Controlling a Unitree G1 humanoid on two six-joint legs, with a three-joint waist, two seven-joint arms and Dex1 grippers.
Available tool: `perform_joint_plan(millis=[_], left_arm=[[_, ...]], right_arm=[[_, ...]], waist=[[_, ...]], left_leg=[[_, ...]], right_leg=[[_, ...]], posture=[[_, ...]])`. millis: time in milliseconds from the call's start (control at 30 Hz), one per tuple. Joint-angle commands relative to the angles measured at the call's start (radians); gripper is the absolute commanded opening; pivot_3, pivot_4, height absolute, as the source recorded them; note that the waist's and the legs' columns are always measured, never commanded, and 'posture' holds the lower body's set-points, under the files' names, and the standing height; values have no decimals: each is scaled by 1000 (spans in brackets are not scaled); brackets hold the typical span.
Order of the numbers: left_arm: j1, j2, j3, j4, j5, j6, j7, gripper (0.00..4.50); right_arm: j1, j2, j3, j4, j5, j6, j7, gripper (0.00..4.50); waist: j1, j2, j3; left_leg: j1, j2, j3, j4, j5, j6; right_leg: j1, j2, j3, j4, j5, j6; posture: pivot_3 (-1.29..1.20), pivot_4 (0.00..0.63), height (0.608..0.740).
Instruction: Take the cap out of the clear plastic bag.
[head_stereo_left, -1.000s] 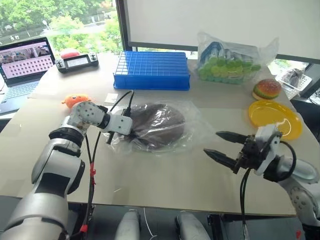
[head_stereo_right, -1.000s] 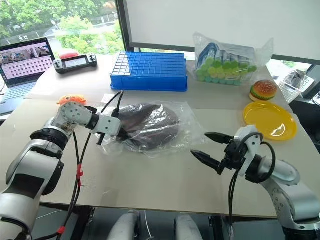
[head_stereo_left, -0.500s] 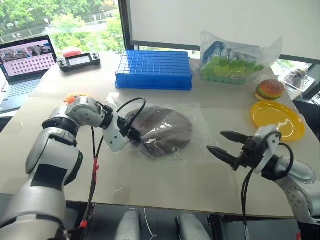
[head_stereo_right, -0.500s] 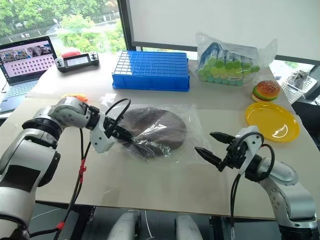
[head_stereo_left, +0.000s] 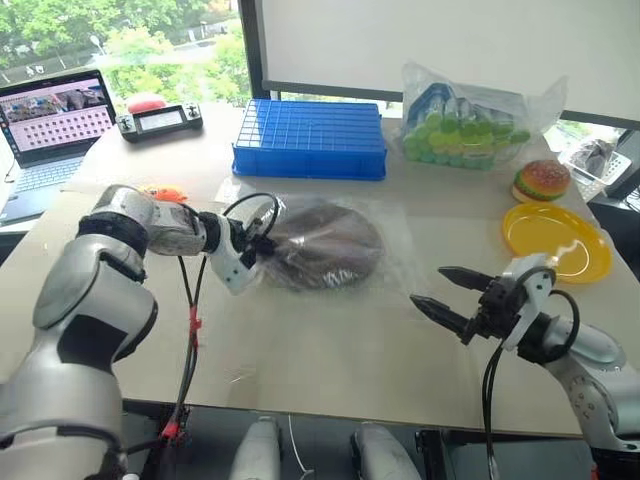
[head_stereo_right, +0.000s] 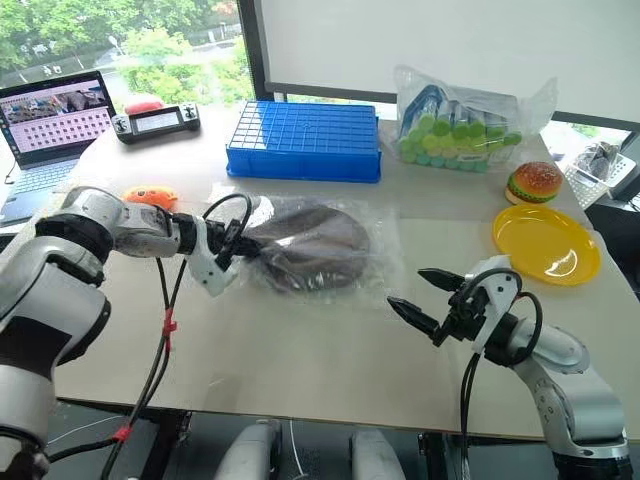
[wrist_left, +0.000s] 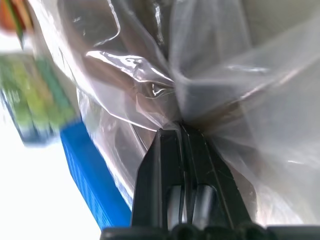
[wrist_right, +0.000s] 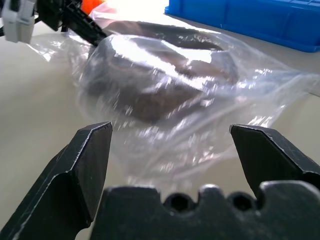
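Lying on the tan table (head_stereo_left: 330, 350), near its middle: cap (head_stereo_left: 325, 245), brown, soft, rounded, enclosed within clear plastic bag (head_stereo_left: 390, 250), crinkled film spread wider than the cap on every side. Pinched at the bag's left edge: left gripper (head_stereo_left: 262, 243), black fingers (wrist_left: 172, 165) pressed together on a gathered fold of film, that end of the bag drawn up off the table; seen up close in the left wrist view as bunched plastic meeting the fingertips. Hovering to the right of the bag, apart from it, above the table's near right part: right gripper (head_stereo_left: 450, 296), jaws spread wide, nothing between them, pointing toward the bag; bag and cap framed between its two fingers in the right wrist view. Behind the bag: blue grid tray (head_stereo_left: 310, 139), shallow, rectangular. Right of the tray: puffy clear bag of green and blue items (head_stereo_left: 465, 125). Further right, near the table's right edge: toy burger (head_stereo_left: 541, 181), and just in front of it yellow plate (head_stereo_left: 556, 240). Left of the bag, partly behind the left arm: small orange toy (head_stereo_right: 150, 195). At the far left corner: open laptop (head_stereo_left: 48, 120), screen lit; beside it handheld controller (head_stereo_left: 160, 121) and a red object (head_stereo_left: 146, 102).
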Motion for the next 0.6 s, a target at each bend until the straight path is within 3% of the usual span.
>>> perform_joint_plan(millis=[33, 167, 300, 500, 600], left_arm=[[33, -63, 329, 43, -434, 161, -575, 23], [70, -143, 596, -1, -780, 464, -1107, 23], [74, -162, 675, -54, -918, 784, -1408, 23], [67, -166, 693, -161, -1010, 1166, -1485, 23], [107, -150, 659, -269, -1056, 1227, -1537, 23]], right_arm=[[-22, 6, -8, -10, -2, -20, -4, 4500], [-44, 9, 13, 16, -17, -22, 0, 4500], [-62, 16, 29, 32, -23, -24, 3, 4500], [-71, 35, 50, 40, -32, -30, 4, 4500], [-71, 44, 52, 38, -35, -29, 3, 4500]], waist=[[0, 0, 0], [-6, 0, 0], [-13, 0, 0], [-17, 0, 0], [-16, 0, 0]], left_leg=[[-1, 0, 0, 0, 0, 0], [-2, 0, 0, 0, 0, 0], [-2, 0, -1, 0, 0, 0], [-2, 0, -2, 1, 0, 0], [-2, 0, -2, 1, 0, 0]], right_leg=[[-1, 0, 0, 1, 1, -2], [-2, 0, 0, 1, 4, -7], [-2, 0, -1, 2, 4, -7], [-2, 0, -1, 2, 4, -7], [-2, 0, -1, 2, 4, -7]], posture=[[0, 150, 729], [0, 150, 729], [0, 150, 729], [0, 150, 729], [0, 150, 729]])
